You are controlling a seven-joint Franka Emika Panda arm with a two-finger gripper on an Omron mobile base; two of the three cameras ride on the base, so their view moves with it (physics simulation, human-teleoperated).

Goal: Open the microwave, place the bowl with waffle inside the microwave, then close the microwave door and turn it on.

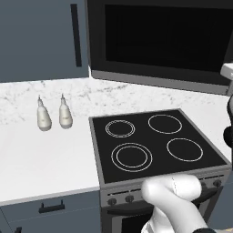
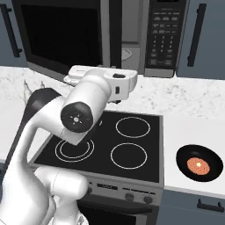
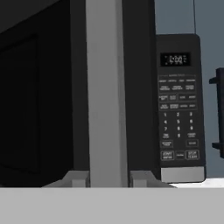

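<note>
Fingertips (image 3: 78, 179) of my end effector (image 3: 107, 180) are straddling the microwave door (image 3: 107, 87) edge, narrowly apart around it; I am judging a slow outward arc best. At five o'clock, the bowl (image 2: 202, 163) is waiting on the tabletop (image 2: 193, 127).

- I'm looking at the microwave (image 2: 145, 39), a big black box up above the cooktop, keypad strip down its right side.
- The microwave door (image 2: 61, 37) is swung partly open to the left, dark glass window, grey inner rim.
- The bowl (image 2: 199, 163), small, black and shallow, sits on the counter right of the cooktop with something round and orange in it.
</note>
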